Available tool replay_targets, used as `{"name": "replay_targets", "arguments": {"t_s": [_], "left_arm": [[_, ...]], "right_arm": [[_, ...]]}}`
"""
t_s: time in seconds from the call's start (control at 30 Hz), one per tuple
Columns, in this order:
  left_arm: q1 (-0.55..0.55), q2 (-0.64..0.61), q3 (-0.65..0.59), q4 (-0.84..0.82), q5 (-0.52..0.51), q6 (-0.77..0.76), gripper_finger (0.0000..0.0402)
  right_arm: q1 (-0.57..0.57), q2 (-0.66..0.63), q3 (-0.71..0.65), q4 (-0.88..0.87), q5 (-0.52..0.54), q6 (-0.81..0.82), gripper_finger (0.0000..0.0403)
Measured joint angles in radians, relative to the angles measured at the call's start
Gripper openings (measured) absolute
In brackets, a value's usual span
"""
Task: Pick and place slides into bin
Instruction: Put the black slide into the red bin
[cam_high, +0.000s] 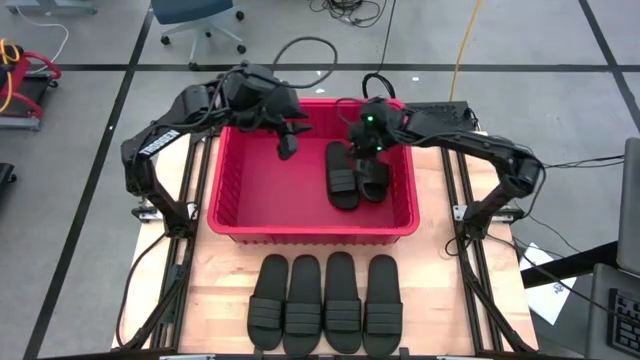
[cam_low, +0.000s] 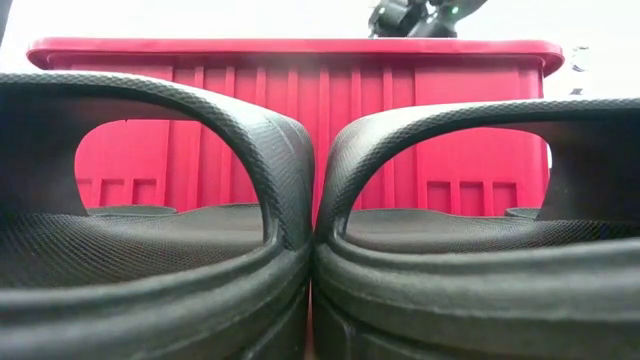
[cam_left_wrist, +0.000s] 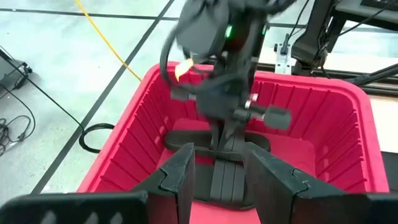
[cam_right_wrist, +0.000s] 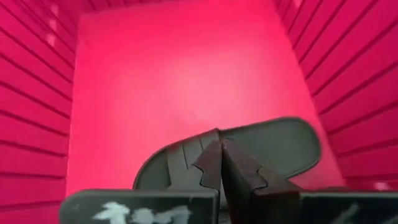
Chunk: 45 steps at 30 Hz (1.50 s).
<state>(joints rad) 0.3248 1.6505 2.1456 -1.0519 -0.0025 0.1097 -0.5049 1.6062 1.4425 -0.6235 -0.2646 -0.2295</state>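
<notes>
Red bin (cam_high: 230, 205), two slides (cam_high: 343, 175) under pressed-together right tool (cam_high: 365, 148), left tool (cam_high: 287, 140) spread.

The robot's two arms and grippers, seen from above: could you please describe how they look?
Both arms are dark, jointed and draped in black cables. The left arm bears white lettering; the right arm's wrist shows a green light. The left gripper and right gripper have dark, blocky fingers.

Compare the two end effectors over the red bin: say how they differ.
The left end effector is open, fingers apart and empty; the right end effector is shut, holding nothing. The left hangs over bare bin floor; the right hangs above two slides lying inside. Both are dark and over the bin's far half.
</notes>
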Motion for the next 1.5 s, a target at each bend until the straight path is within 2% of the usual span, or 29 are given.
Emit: {"name": "replay_targets", "arguments": {"t_s": [0.3, 0.37, 0.6, 0.97, 1.1, 1.17, 1.33, 1.5], "left_arm": [[0.000, 0.002, 0.000, 0.000, 0.000, 0.011, 0.0134], [0.000, 0.002, 0.000, 0.000, 0.000, 0.011, 0.0133], [0.000, 0.002, 0.000, 0.000, 0.000, 0.004, 0.0133], [0.000, 0.002, 0.000, 0.001, 0.001, 0.004, 0.0134], [0.000, 0.002, 0.000, 0.001, 0.002, 0.001, 0.0134], [0.000, 0.002, 0.000, 0.001, 0.002, 0.006, 0.0133], [0.000, 0.002, 0.000, 0.001, 0.002, 0.008, 0.0134], [0.000, 0.002, 0.000, 0.001, 0.003, -0.008, 0.0133]], "right_arm": [[0.000, 0.158, 0.000, -0.013, 0.004, -0.004, 0.0000], [0.000, 0.179, 0.000, -0.033, 0.039, -0.004, 0.0000], [-0.005, 0.181, 0.001, -0.166, 0.212, -0.021, 0.0000], [-0.024, 0.211, -0.051, -0.109, 0.215, -0.023, 0.0000], [-0.023, 0.209, -0.055, -0.116, 0.319, -0.019, 0.0000], [-0.023, 0.204, -0.055, -0.126, 0.338, -0.019, 0.0000], [-0.024, 0.208, -0.055, -0.149, 0.332, -0.021, 0.0000], [-0.025, 0.212, -0.055, -0.146, 0.241, -0.029, 0.0000]]}}
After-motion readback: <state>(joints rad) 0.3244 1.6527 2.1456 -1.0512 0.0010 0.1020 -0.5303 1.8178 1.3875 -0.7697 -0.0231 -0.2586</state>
